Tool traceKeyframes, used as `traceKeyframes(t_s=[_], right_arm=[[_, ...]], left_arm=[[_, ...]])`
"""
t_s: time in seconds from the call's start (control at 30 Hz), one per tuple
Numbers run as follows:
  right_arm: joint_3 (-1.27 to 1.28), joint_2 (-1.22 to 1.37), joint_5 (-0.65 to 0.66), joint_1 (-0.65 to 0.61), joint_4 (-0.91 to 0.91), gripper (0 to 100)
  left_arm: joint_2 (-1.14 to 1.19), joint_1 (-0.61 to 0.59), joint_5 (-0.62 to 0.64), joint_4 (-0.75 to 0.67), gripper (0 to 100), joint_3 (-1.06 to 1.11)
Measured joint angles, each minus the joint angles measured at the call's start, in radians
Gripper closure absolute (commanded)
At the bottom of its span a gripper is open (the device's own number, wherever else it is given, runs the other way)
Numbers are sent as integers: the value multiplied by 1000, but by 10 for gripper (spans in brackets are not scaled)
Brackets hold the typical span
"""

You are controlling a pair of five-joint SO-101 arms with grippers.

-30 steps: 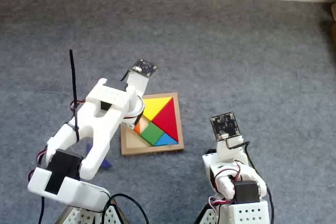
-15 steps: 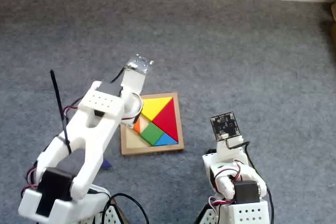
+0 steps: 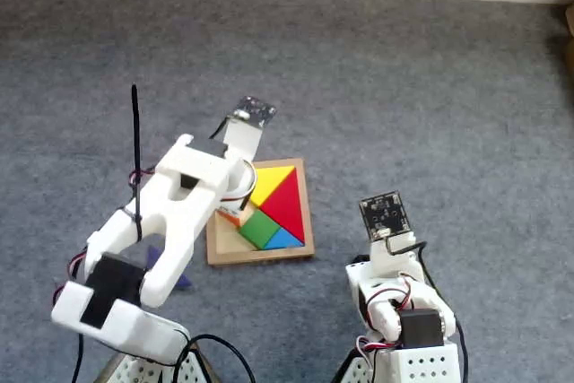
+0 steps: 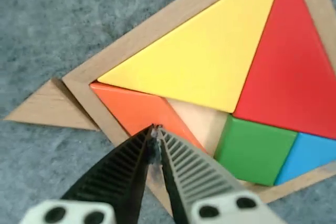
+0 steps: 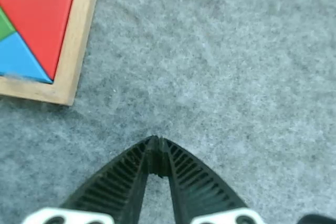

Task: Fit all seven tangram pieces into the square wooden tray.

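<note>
Wooden tray [image 3: 262,258] part-filled, both grippers closed.
Yellow triangle [image 4: 210,56], red triangle [image 4: 286,72], green square [image 4: 252,150], blue triangle [image 4: 311,153] & orange piece [image 4: 131,108] lie in tray, bare gap [image 4: 202,121] by orange. Left gripper [image 4: 156,128] pinched together, empty, tips over orange piece. Right gripper [image 5: 156,142] same, over grey carpet [image 5: 236,51] nr tray corner. Tan triangle [image 4: 50,107] just outside rim, poss. a piece.

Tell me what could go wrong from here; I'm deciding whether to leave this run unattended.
1. The left gripper is shut with its tip at the orange piece. A push could jam that piece against the yellow piece or slide the tray on the carpet.
2. The purple piece lies on the carpet close under the left arm, probably an awkward spot to grasp.
</note>
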Motion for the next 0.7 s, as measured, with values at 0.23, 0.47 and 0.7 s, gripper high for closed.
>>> traceKeyframes(t_s=[0.23, 0.47, 0.7], right_arm=[[0, 0, 0, 0, 0, 991], [0, 0, 0, 0, 0, 991], [0, 0, 0, 0, 0, 991]], left_arm=[[3, -20, -2, 6, 995, -12], [-163, -52, -2, 58, 947, -9], [-262, -235, 0, 124, 752, -15]])
